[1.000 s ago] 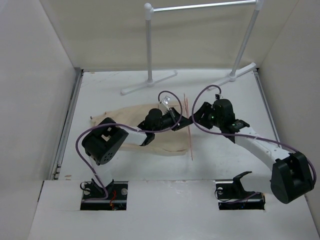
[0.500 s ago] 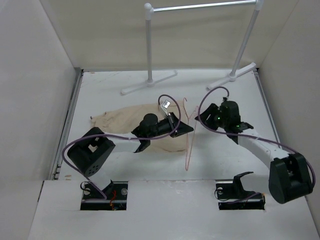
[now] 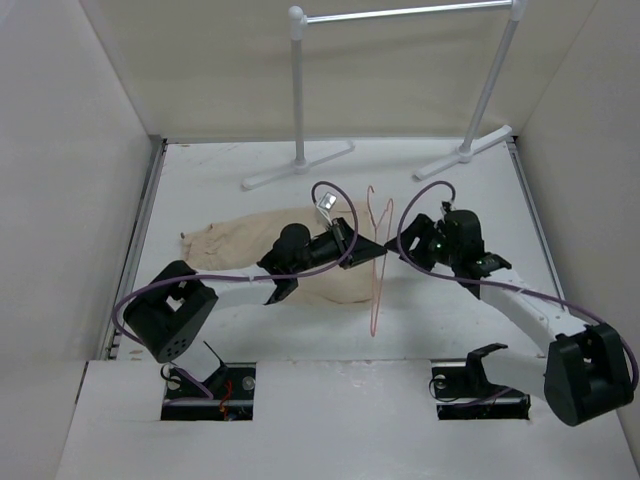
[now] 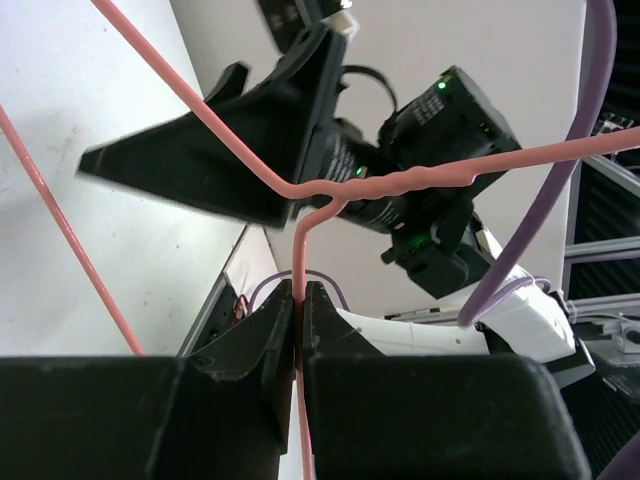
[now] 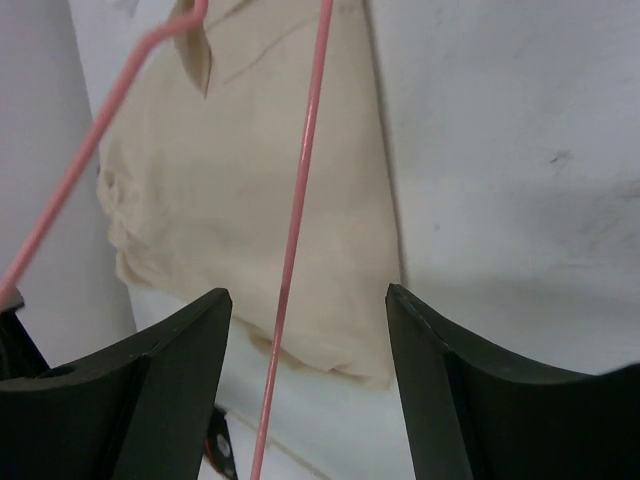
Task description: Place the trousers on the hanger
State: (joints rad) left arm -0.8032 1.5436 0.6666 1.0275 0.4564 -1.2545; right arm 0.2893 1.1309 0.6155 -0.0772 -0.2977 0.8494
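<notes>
The pink wire hanger (image 3: 374,290) is held off the table, hook (image 3: 372,197) toward the back. My left gripper (image 3: 374,251) is shut on its wire just below the twisted neck; in the left wrist view (image 4: 298,300) the wire (image 4: 380,185) runs up from the closed jaws. My right gripper (image 3: 397,250) is open right beside it; in the right wrist view (image 5: 305,293) a hanger wire (image 5: 300,200) passes between the spread fingers without touching them. The beige trousers (image 3: 230,240) lie flat on the table under my left arm and show behind the wire in the right wrist view (image 5: 250,180).
A white pipe garment rack (image 3: 298,90) stands at the back with feet (image 3: 300,165) on the table. White walls close in left, right and behind. My right gripper's black fingers (image 4: 220,150) fill the space just beyond the hanger's neck.
My left arm has reached further right and lifted the hanger, its hook still pointing to the back. My right gripper has shifted slightly and now straddles a wire.
</notes>
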